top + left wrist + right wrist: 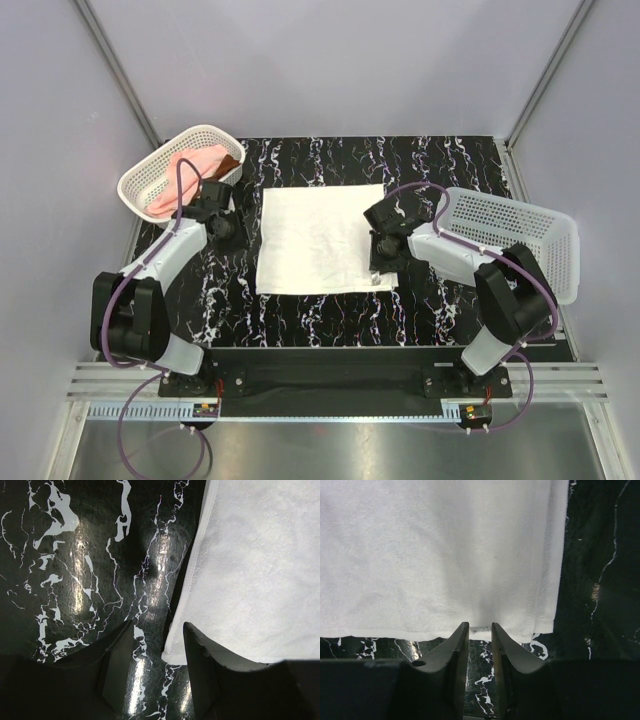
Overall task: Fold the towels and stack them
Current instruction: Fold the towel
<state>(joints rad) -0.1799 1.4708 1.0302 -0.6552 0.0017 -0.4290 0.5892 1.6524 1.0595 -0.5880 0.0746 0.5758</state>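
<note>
The cream-white towel [318,240] lies flat and spread on the black marbled table. My right gripper [383,262] is at its right side near the front corner. In the right wrist view the gripper [480,628] is part open over the hem of the towel [435,555], which puckers just above the tips. My left gripper [228,228] stands at the towel's left edge. In the left wrist view it [157,630] is open, low over the table, with a corner of the towel [250,570] lying between its fingers, close to the right one. A pale pink towel [185,165] and a rust-brown towel [228,162] sit bunched in the left basket.
A white lattice basket [135,185] stands at the back left, just behind my left gripper. A second, larger white lattice basket [520,230] stands at the right, behind my right arm. Grey walls close in both sides and the back.
</note>
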